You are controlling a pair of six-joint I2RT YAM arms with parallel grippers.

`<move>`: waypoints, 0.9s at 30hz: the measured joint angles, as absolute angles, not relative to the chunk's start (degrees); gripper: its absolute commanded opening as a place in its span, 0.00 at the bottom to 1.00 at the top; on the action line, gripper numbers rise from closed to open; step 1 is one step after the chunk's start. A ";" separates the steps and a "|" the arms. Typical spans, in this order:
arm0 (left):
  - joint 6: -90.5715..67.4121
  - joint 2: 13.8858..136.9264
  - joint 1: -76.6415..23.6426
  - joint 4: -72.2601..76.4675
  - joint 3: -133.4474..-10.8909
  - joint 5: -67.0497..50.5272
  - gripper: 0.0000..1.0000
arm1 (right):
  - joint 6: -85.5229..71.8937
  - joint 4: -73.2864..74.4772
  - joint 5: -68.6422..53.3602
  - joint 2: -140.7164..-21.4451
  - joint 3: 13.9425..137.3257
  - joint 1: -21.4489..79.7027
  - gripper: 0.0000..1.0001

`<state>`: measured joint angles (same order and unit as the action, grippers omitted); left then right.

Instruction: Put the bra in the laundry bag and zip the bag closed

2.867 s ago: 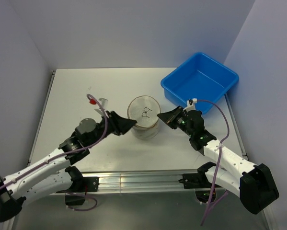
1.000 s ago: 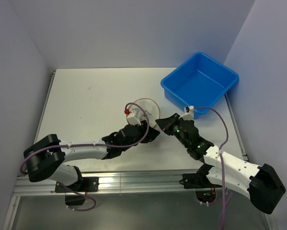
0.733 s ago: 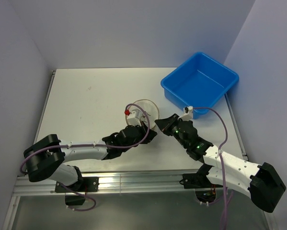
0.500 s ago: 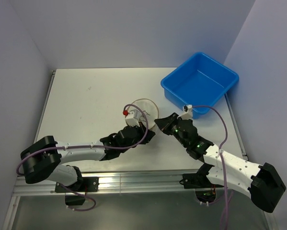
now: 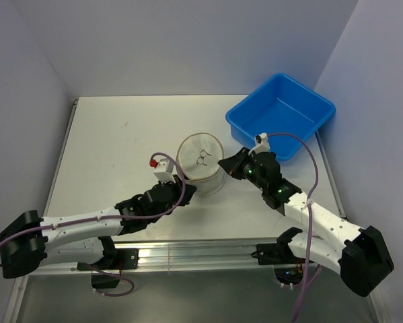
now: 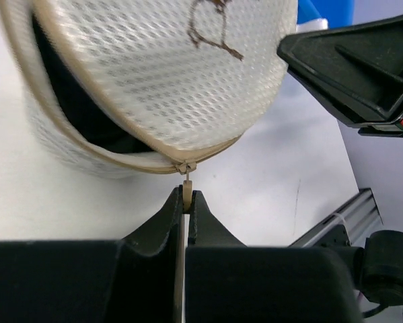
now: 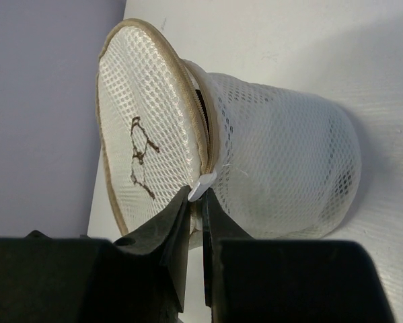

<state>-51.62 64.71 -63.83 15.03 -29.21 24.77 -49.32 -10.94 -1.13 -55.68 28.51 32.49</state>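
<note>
The small round whitish mesh laundry bag with a tan rim [image 5: 202, 165] stands on the white table [image 5: 120, 134], its marked circular face turned upward. Its zipper gapes partly, and a dark item [image 6: 73, 114] shows inside through the gap. At the bag's near side, the left gripper [image 6: 186, 202] is clamped tight on the tan zipper pull [image 6: 186, 192]. At its right side, the right gripper [image 7: 196, 205] pinches a small white tab [image 7: 202, 184] on the rim. A blue plastic bin [image 5: 282, 118] sits behind.
</note>
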 measured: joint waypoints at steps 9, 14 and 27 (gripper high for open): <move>-47.27 54.70 -64.47 8.03 -28.51 31.20 0.00 | -43.62 -8.12 -10.79 -67.20 40.88 30.11 0.18; -46.48 54.70 -64.79 8.58 -28.67 31.11 0.00 | -42.00 -6.96 -11.20 -70.94 44.69 30.09 0.79; -46.35 62.48 -64.93 16.05 -29.50 25.61 0.00 | -48.75 -4.67 -4.14 -50.33 29.47 42.72 0.72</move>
<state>-46.35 62.48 -64.93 16.05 -29.50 25.61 -48.75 -4.67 -4.14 -50.33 29.47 42.72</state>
